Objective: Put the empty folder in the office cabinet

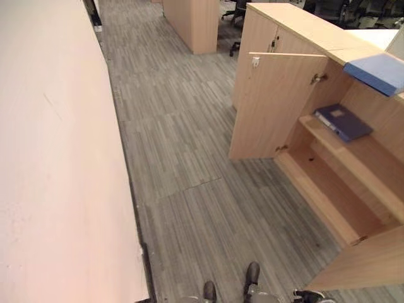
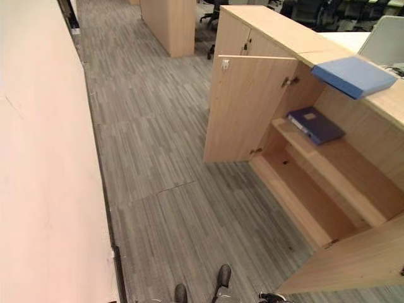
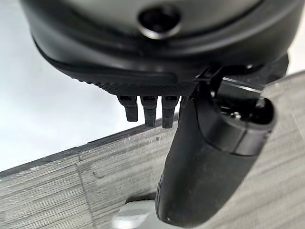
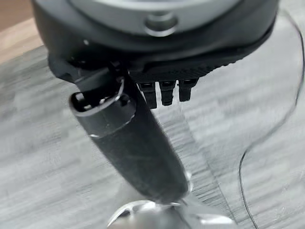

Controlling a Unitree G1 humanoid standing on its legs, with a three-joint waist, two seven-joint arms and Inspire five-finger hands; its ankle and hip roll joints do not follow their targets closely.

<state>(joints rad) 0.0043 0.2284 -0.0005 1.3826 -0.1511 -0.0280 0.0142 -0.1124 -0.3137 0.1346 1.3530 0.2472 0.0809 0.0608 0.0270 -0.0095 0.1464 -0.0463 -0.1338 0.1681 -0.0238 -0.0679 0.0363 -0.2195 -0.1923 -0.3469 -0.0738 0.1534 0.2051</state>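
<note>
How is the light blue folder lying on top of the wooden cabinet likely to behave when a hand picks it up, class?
The light blue folder looks thick, flat and straight-edged, so it should probably stay stiff rather than flop. Its corner juts past the edge of the wooden cabinet's top, which likely offers a grip there. Its smooth-looking cover may slide when pushed.

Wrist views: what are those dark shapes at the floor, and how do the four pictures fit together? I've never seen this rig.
This is a walking humanoid robot. The two wide pictures come from its head, looking down at an office cabinet with its door open. A dark blue folder lies on the upper shelf; a lighter blue folder lies on the cabinet top. The close pictures come from wrist cameras: the dark shapes are its left hand and right hand, hanging open above grey carpet, holding nothing.
</note>
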